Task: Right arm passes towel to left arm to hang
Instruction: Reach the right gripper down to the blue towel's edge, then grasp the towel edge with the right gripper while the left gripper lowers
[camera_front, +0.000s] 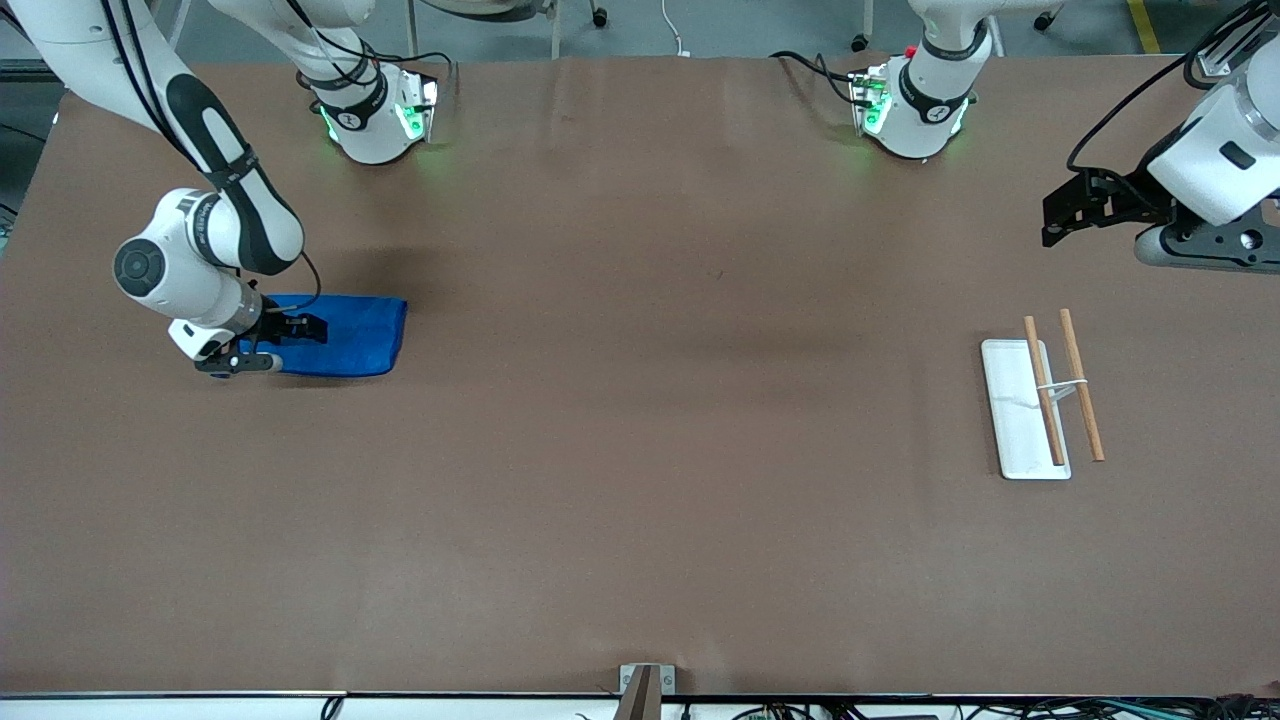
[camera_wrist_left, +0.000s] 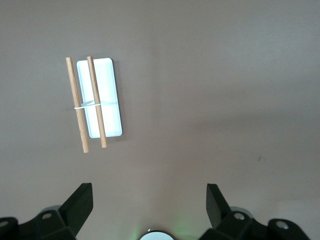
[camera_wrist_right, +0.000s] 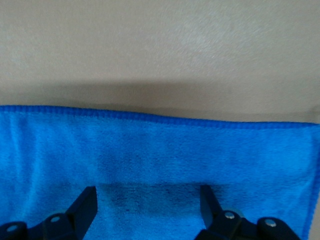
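Note:
The royal-blue towel lies flat on the brown table at the right arm's end. My right gripper is low over the towel's end, open, its fingers apart just above the cloth. My left gripper is open and empty, up in the air at the left arm's end of the table. The white tray with two wooden rods lies on the table nearer to the front camera than the left arm's base, and shows in the left wrist view.
The table is a wide brown surface. A small metal bracket sits at the table's edge nearest the front camera. Both arm bases stand along the table's edge farthest from the front camera.

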